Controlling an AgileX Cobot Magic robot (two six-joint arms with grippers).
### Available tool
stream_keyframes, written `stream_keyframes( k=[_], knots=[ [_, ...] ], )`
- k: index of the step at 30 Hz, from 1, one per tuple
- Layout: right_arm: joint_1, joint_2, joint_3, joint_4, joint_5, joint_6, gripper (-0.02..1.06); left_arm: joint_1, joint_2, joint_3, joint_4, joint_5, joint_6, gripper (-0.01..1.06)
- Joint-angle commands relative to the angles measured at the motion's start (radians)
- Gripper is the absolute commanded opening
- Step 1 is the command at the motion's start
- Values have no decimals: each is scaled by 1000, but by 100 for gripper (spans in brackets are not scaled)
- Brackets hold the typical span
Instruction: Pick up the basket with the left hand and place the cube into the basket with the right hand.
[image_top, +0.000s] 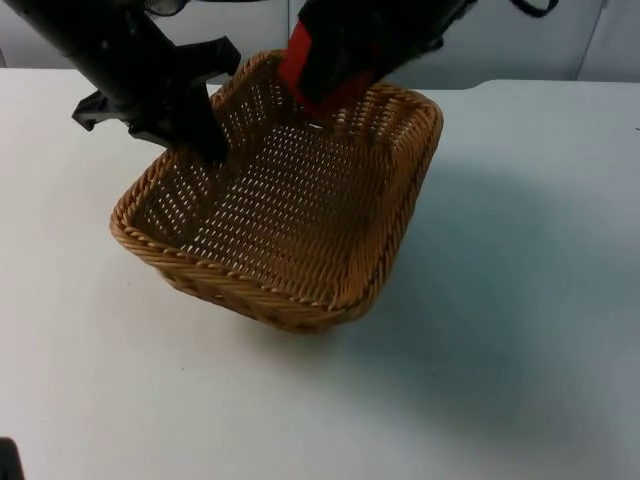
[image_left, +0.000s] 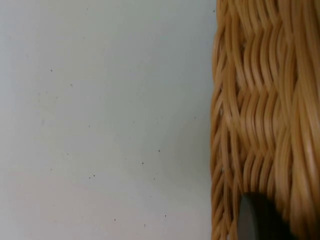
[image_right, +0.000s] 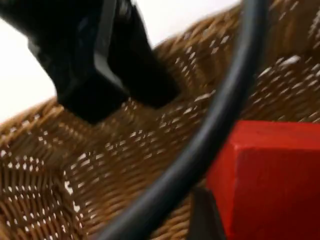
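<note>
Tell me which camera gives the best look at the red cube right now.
The right wrist view: the red cube is close up in the right gripper, above the basket floor. The top view shows it partly hidden under the right arm, over the basket's far side. The left wrist view shows basket weave and table.

Basket (image_top: 300, 215) of woven wicker, tan, ribbed and rough, open weave on floor and walls, tighter braid along rim; seen close in left wrist view (image_left: 265, 100) with faint sheen on the strands. Cube (image_top: 318, 72) red, smooth, matt, plastic-looking, sharp-edged (image_right: 270, 180). Tabletop (image_top: 520, 330) white, smooth, matt, finely speckled (image_left: 100, 125). Left gripper (image_top: 205, 140) black, hard, dull plastic.
</note>
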Motion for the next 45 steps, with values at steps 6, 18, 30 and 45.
stream_keyframes(
  k=[6, 18, 30, 45],
  knots=[
    [-1, 63, -9, 0, 28, -10, 90, -4, -10, -9, -76, 7, 49, 0],
    [-5, 24, -222, -194, 82, 73, 68, -4, -10, -9, -85, -21, 49, 0],
    [-144, 20, -584, -609, 275, 471, 0, -5, -10, -9, -102, -73, 43, 0],
    [-200, 11, -586, -440, 229, 406, 0, -15, -10, -9, -126, -12, 101, 26]
  ],
)
